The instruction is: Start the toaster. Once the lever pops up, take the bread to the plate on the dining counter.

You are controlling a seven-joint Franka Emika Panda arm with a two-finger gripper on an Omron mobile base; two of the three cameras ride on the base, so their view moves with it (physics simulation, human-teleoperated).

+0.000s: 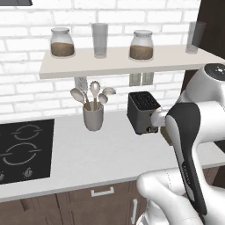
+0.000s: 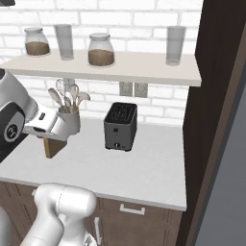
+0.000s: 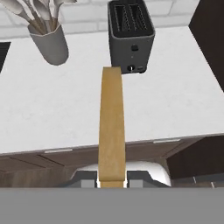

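Holding the bread (image 3: 111, 127) between its two fingers, the gripper (image 3: 112, 183) was closed on the upper end of the slice. In the hand view the bread stood edge-on to the camera, so it looked like a long narrow tan strip. Its long axis ran straight away from the gripper, and the far end pointed toward the toaster (image 3: 130, 35). That far end appeared just under the front face of the toaster in the hand view, but whether they touched could not be told there.

In the right base view the bread (image 2: 53, 147) was seen from the side as a brown slice hanging below the hand, above the grey counter (image 2: 144, 168) and well apart from the toaster (image 2: 120, 126). Its colour was tan on the crust side and a bit darker brown in the right base view.

The toaster (image 1: 142, 111) was a small dark box with slots on top, and it stood upright on the counter near the white brick wall (image 1: 26, 26). A small knob was visible low on its front face. To the left of it stood a grey utensil cup (image 1: 93, 116) with pale spoons inside. Above it a shelf (image 1: 123, 61) carried jars and glasses.
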